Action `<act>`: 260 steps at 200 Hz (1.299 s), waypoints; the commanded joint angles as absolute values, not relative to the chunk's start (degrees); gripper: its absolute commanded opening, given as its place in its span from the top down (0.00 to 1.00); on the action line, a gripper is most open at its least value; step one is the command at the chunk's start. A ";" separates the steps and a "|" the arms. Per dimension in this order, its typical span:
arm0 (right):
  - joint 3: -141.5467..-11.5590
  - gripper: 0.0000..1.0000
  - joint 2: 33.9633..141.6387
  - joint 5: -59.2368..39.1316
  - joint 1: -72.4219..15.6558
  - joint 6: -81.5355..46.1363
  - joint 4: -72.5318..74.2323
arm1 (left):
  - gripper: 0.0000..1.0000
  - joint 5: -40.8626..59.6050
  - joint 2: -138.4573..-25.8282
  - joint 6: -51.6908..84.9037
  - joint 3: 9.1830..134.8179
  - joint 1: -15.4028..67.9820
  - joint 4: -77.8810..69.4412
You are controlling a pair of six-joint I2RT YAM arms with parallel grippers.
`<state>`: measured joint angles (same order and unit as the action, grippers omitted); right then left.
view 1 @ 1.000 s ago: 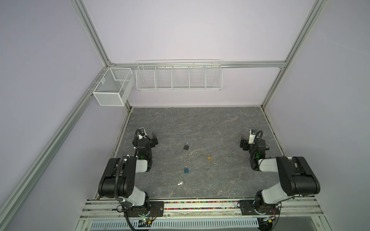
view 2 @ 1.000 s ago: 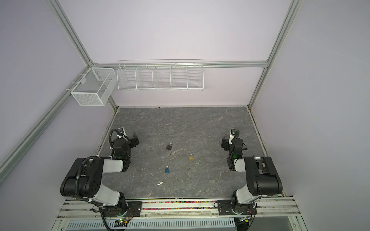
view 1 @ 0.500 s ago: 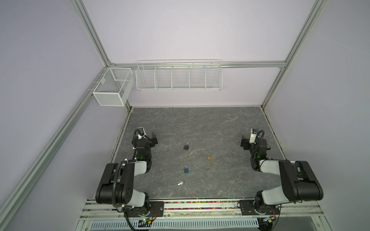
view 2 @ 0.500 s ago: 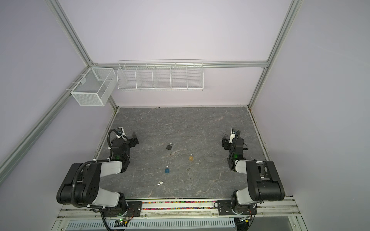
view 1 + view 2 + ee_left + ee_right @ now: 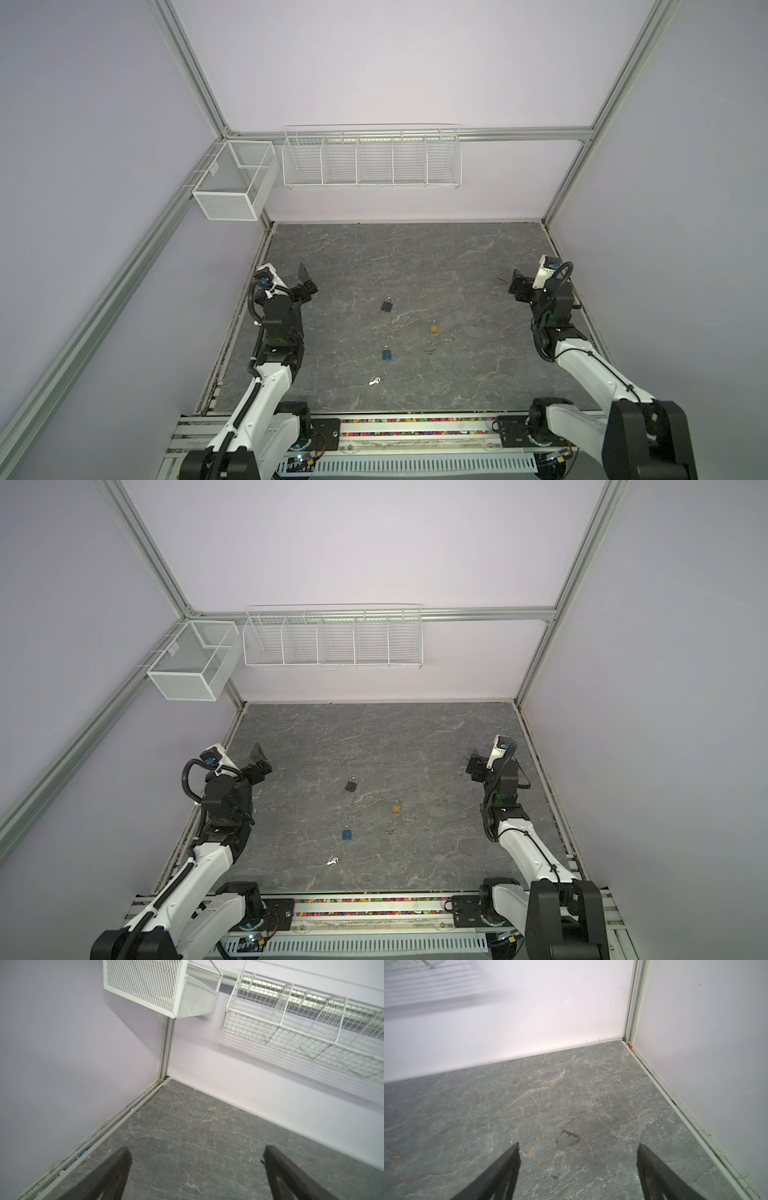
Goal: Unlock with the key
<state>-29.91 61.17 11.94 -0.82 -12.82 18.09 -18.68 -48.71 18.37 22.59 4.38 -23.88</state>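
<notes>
The left tool (image 5: pixel 196 1150) and right tool (image 5: pixel 578 1145) are held wide open and empty near opposite sides of the table (image 5: pixel 374 257). Mid-table, well apart from both, are laid a black padlock (image 5: pixel 387 304), gold padlock (image 5: pixel 434 328), blue padlock (image 5: pixel 387 354) and silver key (image 5: pixel 374 380).

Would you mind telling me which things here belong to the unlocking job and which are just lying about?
For the job: black padlock, brass padlock, blue padlock, silver key; the tiny metal pieces between them may be keys too.

Just there: mesh basket, divided wire rack, both hanging by the walls.
</notes>
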 commanded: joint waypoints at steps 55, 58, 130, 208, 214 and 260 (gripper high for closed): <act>-35.19 0.11 54.99 0.09 -0.84 -32.23 -11.41 | 0.01 -13.39 -38.01 38.17 24.50 4.04 -3.30; -35.30 0.11 54.87 -0.19 -0.97 -31.98 -12.02 | 0.01 -12.43 -37.85 38.27 24.56 4.04 -2.92; -41.59 0.12 57.85 -2.24 -12.79 -24.41 -26.64 | 0.01 3.34 -36.64 45.68 26.77 8.12 7.29; -49.86 0.08 68.28 3.15 -36.59 -20.36 -37.84 | 0.01 -0.61 -39.91 49.84 28.15 27.79 11.62; -50.01 0.06 69.65 4.03 -38.50 -20.02 -38.70 | 0.01 -0.97 -40.32 50.22 28.13 29.31 11.27; -57.41 0.07 81.09 5.97 -48.74 -17.03 -42.12 | 0.01 -3.66 -42.93 52.84 27.39 37.96 7.82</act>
